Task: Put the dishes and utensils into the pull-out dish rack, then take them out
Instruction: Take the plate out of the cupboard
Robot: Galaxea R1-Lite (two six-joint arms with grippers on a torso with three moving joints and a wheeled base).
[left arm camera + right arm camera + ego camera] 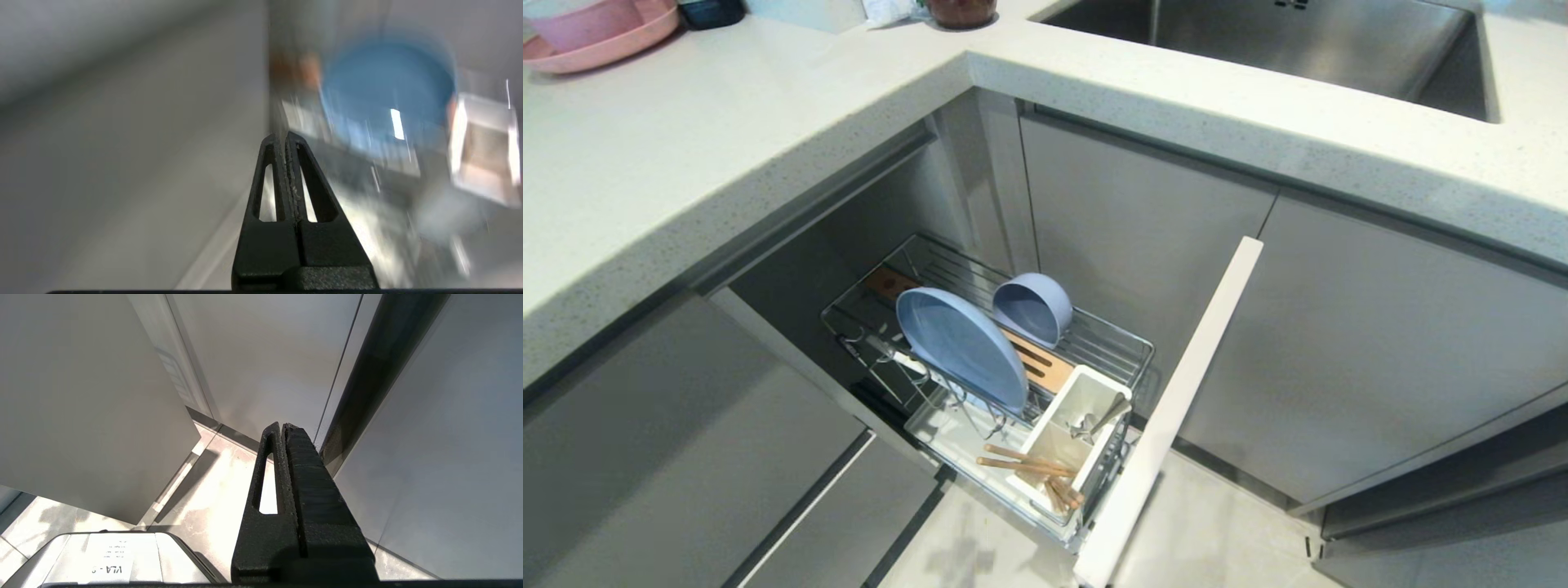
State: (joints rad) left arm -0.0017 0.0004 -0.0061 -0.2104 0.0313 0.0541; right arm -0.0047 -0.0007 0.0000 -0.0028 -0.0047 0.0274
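The pull-out dish rack [1123, 339] stands pulled out of the corner cabinet in the head view. A pale blue plate [960, 347] stands on edge between its prongs, and a pale blue bowl [1033, 306] lies on its side behind it. The white caddy [1107, 384] holds the spoon [1107, 418] and the chopsticks [1029, 465]. Neither arm shows in the head view. My left gripper [283, 136] is shut and empty, well short of the blurred plate [388, 85]. My right gripper [282, 425] is shut and empty, hanging above the floor beside cabinet doors.
The rack's pale front panel [1176, 408] juts out over the floor. The L-shaped countertop [727, 139] carries a pink plate with a bowl [600, 37] at the far left. A steel sink [1298, 41] lies at the back right. Grey cabinet doors [1380, 351] flank the rack.
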